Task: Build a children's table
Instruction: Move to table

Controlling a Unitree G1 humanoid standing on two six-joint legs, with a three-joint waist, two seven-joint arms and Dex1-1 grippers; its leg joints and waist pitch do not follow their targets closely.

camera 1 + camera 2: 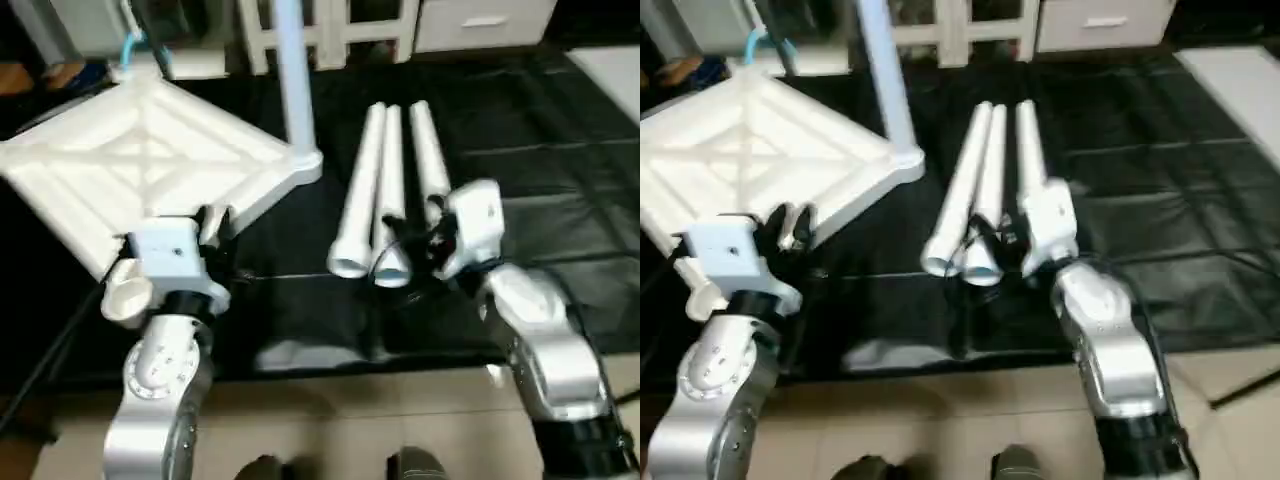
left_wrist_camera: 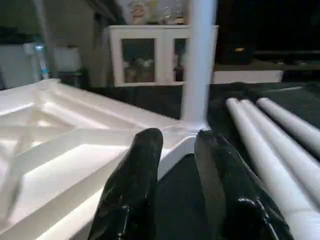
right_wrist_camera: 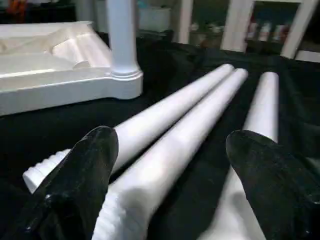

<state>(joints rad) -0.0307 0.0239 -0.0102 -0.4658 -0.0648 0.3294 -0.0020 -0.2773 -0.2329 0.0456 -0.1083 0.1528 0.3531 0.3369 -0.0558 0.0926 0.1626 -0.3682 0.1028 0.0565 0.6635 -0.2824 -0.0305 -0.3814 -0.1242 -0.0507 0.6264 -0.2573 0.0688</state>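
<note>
Now, starting at your left, you are seeing the tabletop (image 1: pixel 150 165) lying upside down on the black mat (image 1: pixel 560 180), its X-ribbed underside facing up and one corner pointing toward the loose legs. Your left claw (image 2: pixel 177 165) is hovering at the near edge of that tabletop, its two black fingers (image 2: pixel 135 185) standing a little apart with nothing between them; in the left wrist view the tabletop's edge is sitting just beyond the fingertips.

Moving right, one leg (image 1: pixel 293 75) is already standing upright in the corner socket (image 1: pixel 305 160) at the tabletop's right corner.

Further right, three loose legs (image 1: pixel 385 190) are lying side by side on the mat, the left two touching or nearly touching and the right one a little apart, with their open ends pointing toward you. They are lying apart from the tabletop, with a strip of bare mat in between.

Your right claw (image 3: pixel 175 165) is reaching at the near ends of these legs with its fingers (image 3: pixel 80 185) spread wide. In the right wrist view the fingers are straddling the middle leg (image 3: pixel 170 155), and you are gripping nothing yet.
</note>
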